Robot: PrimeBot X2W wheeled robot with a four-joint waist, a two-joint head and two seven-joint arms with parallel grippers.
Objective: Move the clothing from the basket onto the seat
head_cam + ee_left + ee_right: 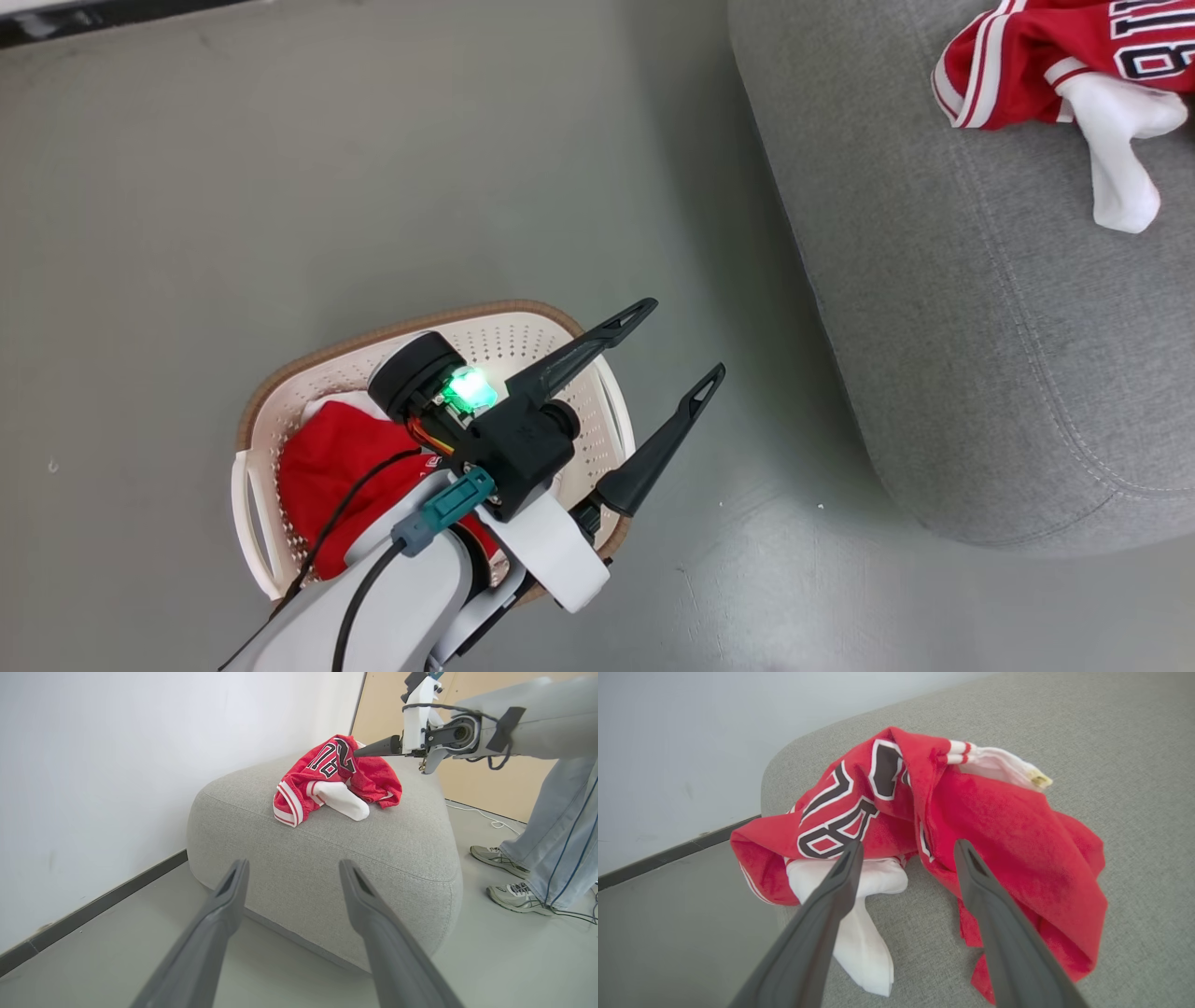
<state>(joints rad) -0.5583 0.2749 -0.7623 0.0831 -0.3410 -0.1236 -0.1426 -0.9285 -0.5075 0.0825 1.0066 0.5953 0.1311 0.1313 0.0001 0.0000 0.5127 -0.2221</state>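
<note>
Spreading wide, the right gripper has nothing pinched between its two dark fingers. They hang just above the jersey, which lies crumpled on the seat with a white sleeve poking out from its striped cuff. So that garment is where it belongs, set back a little from the padded edge.

From where I stand, the careful thing now is to draw that arm straight up and away. A sideways pull could catch a fingertip in the loose red cloth and drag it toward the edge.

The left gripper is also open and empty. It hovers over the basket on the floor, with its fingers pointing out past the brown rim toward the seat. A red garment lies heaped inside the basket, partly hidden by the forearm. I'd say that is the next piece to move. The wrist should tip down and bite a thick fold near the middle of the heap, then rise well clear of the rim so the light basket isn't tugged along.

A person stands beside the seat, well clear of the pile.
</note>
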